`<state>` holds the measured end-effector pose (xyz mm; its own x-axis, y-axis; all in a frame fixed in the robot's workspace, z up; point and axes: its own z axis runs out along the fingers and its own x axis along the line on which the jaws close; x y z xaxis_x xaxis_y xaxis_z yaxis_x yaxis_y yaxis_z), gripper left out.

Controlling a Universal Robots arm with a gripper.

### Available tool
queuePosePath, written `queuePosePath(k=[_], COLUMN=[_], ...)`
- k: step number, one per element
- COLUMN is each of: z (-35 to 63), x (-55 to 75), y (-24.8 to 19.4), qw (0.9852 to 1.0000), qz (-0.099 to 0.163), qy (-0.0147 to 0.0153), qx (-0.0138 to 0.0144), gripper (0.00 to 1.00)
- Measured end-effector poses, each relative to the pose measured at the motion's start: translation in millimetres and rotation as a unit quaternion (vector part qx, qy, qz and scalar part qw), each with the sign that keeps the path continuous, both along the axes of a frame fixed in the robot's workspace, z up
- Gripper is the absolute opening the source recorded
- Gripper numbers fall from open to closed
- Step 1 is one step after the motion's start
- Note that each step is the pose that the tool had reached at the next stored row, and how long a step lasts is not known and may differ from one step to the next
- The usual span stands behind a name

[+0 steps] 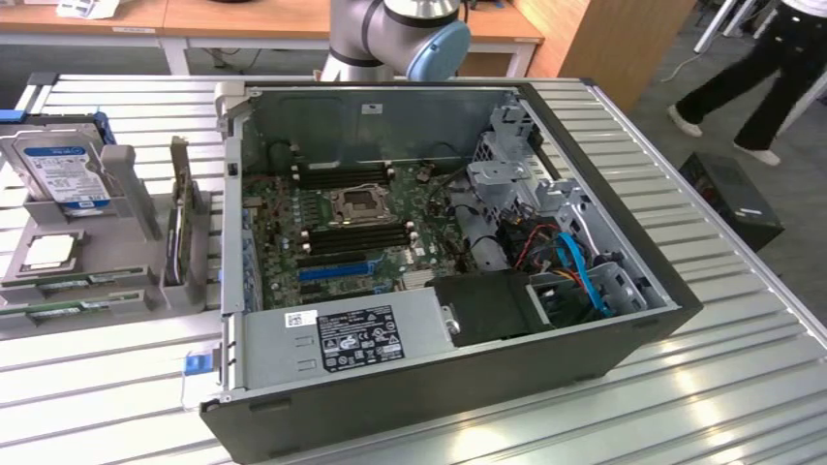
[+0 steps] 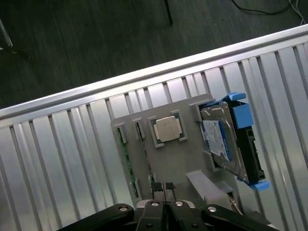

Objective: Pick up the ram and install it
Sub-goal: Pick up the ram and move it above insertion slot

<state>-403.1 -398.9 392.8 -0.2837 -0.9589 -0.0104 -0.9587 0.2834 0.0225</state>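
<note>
- Ribbed metal tabletop point(image 1: 743, 407) carries open PC case point(image 1: 452, 412) and grey holder point(image 2: 187, 159).
- Ram point(image 2: 128, 166) sits in a holder slot, near CPU point(image 2: 167, 129).
- My pincer point(image 2: 163, 186) hangs over holder, jaws closed, gripping nothing.

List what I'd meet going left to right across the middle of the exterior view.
hard drive → upright card → CPU socket → blue cables → black box on the floor

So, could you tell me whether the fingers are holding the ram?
No, the fingers are shut on nothing, and the ram sits in the grey holder.
</note>
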Motion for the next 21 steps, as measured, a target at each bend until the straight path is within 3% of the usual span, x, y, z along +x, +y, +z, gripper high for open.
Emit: queuePosePath(k=[6, 13, 21], z=[0.0, 0.0, 0.0], x=[0.0, 0.0, 0.0], y=[0.0, 0.0, 0.0], qw=[0.999, 0.9958, 0.9957], qz=[0.044, 0.092, 0.093], qy=[0.0, 0.0, 0.0], qx=[-0.0003, -0.0005, -0.0005], gripper=[0.1, 0.1, 0.1])
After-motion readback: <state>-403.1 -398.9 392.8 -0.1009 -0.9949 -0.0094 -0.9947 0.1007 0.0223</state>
